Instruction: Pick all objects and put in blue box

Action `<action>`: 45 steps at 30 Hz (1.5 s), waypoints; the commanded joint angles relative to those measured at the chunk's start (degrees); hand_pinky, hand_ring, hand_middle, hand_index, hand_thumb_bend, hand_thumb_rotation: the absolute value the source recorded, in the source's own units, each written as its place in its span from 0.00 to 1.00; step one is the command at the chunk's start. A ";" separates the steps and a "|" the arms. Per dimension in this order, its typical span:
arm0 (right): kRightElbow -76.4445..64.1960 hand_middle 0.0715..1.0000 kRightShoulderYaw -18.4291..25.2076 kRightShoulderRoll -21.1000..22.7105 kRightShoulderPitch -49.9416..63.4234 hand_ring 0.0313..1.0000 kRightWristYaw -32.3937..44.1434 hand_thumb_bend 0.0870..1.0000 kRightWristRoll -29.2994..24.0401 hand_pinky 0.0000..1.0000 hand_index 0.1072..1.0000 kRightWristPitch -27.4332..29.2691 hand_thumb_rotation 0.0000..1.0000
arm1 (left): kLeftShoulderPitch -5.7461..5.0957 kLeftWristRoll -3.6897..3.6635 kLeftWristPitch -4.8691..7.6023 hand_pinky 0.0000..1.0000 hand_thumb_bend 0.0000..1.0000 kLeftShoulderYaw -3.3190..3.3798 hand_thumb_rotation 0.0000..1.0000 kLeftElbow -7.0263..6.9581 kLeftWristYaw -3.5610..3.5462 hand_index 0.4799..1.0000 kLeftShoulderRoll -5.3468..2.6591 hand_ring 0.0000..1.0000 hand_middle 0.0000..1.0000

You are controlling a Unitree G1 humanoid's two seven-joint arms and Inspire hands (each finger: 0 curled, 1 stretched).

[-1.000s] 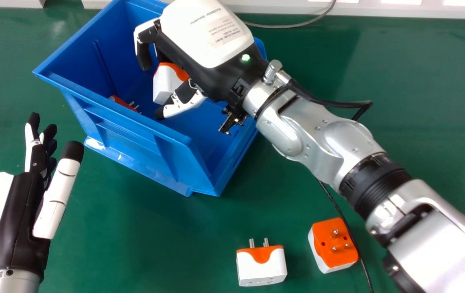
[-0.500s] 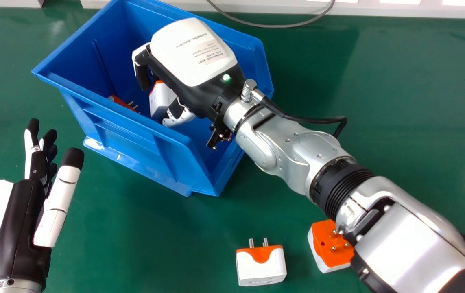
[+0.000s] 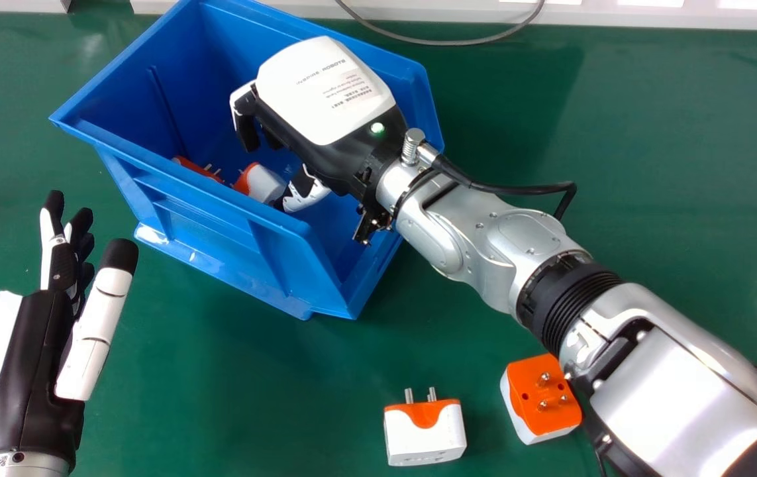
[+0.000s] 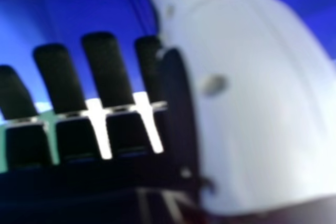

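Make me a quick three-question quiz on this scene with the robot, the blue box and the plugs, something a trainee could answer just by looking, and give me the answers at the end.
1. True or false: the robot's left hand is outside the blue box.

2. How many plugs lie on the green table, outside the box?
A) One
B) Two
C) Four

3. Fill in the blank: the plugs on the table are white and ____.

Key: 1. True. 2. B. 3. Orange.
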State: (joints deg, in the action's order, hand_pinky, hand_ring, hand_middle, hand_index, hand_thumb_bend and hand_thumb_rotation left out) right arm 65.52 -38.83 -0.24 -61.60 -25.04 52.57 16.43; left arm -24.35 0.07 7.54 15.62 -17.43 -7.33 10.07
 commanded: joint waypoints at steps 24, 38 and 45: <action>-65.81 1.00 15.46 20.91 44.07 1.00 5.47 0.37 -0.76 1.00 1.00 -9.40 0.94 | 4.69 0.60 0.33 1.00 0.69 -0.40 0.94 3.33 0.24 1.00 1.73 1.00 1.00; -85.19 1.00 24.13 21.54 75.81 1.00 3.76 0.34 5.09 0.98 0.98 -16.77 0.92 | 5.86 0.36 1.02 1.00 0.70 -0.11 0.95 4.88 0.17 1.00 2.83 1.00 1.00; -86.34 1.00 24.77 20.41 86.86 1.00 2.70 0.36 6.27 0.95 0.98 -17.60 0.94 | 6.12 0.01 1.57 1.00 0.69 0.12 0.96 5.63 -0.01 1.00 3.09 1.00 1.00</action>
State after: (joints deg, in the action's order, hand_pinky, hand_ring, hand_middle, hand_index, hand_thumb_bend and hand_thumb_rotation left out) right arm -19.35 -14.69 20.62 24.37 -20.98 58.32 -1.03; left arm -18.31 0.41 7.67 15.10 -11.67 -7.41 12.44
